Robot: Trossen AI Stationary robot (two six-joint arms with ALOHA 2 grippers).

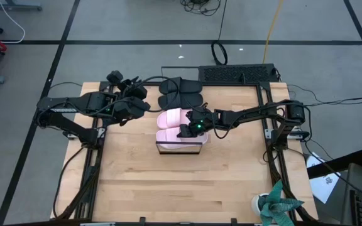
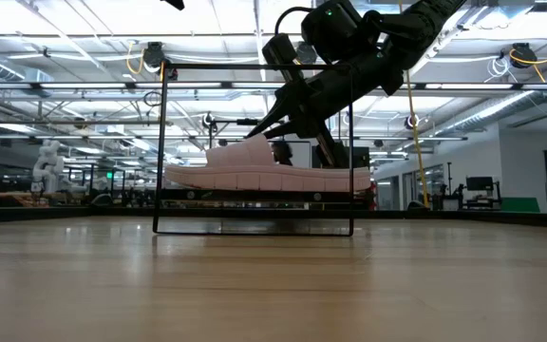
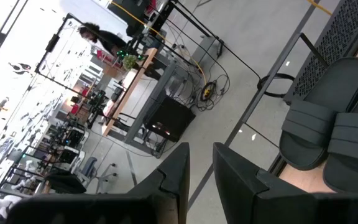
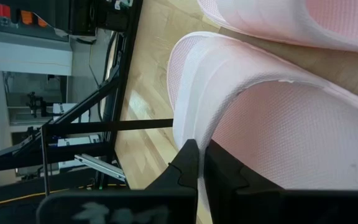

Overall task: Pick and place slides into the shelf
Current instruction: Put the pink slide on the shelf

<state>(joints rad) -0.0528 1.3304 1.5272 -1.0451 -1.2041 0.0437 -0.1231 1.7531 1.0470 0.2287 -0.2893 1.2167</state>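
Observation:
Two pale pink slides (image 1: 170,117) (image 1: 168,134) lie side by side, soles down, on the shelf (image 1: 180,149), a clear stand in a thin black frame (image 2: 162,142) at the table's middle. In the low view one pink slide (image 2: 254,176) shows on the stand. Two matte black slides (image 1: 180,85) (image 1: 180,99) lie soles down on the table by its far edge. My right gripper (image 1: 188,129) reaches in from the right and is shut on the nearer pink slide. My left gripper (image 1: 141,104) hovers left of the black slides (image 3: 328,137), fingers a narrow gap apart, holding nothing. My right gripper pinches the edge of the pink slide's strap (image 4: 190,127) between its two fingers, one finger (image 4: 229,171) on the inner side under the strap and one outside. The fingers (image 2: 269,128) slant down from above and from the table's right. The slide's sole lies on the shelf.
A black keyboard (image 1: 237,74) lies off the table, beyond its near right corner. A small potted plant (image 1: 275,206) stands at the near right corner. Bare wood stretches from the shelf to the near edge (image 1: 181,188). Cables trail over the floor beyond the table.

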